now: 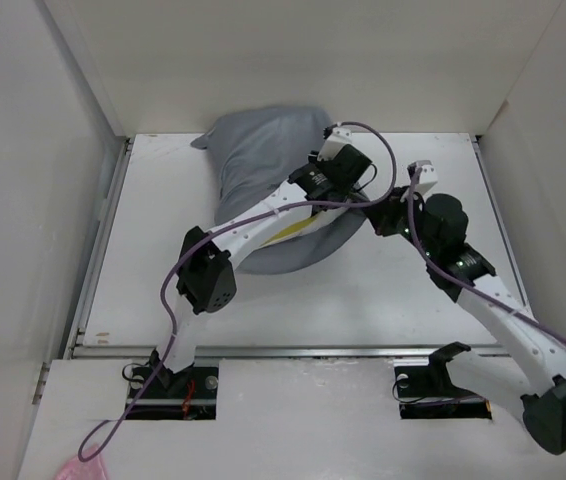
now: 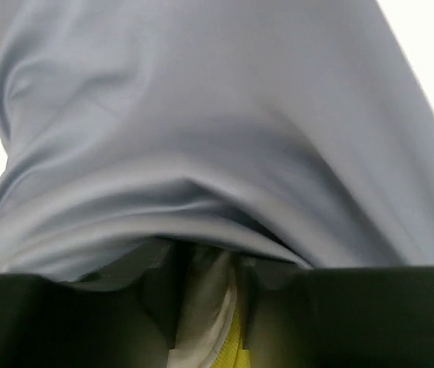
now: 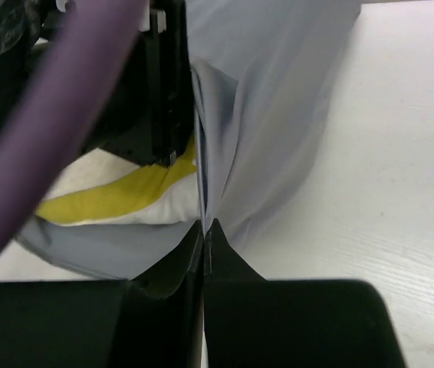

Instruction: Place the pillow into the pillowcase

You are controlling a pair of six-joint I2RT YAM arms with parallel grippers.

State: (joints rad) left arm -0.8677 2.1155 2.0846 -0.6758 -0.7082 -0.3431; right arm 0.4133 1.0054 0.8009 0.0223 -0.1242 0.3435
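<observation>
nearly done: pillow [image 3: 117,201] sits mostly inside pillowcase [image 1: 263,150] on table [image 1: 403,290], only its yellow edge showing at the mouth. right tool [image 3: 204,228] is clamped on the hem. left tool [image 2: 205,314] is at the mouth, grip unclear. remaining: tuck in the last edge.

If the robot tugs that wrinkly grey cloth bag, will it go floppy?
Probably floppy: the soft grey fabric pillowcase sags in folds and drapes where the right gripper pinches it. It looks thin, so likely light. The cream-yellow foam pillow inside should hold it puffed rather than flat.
</observation>
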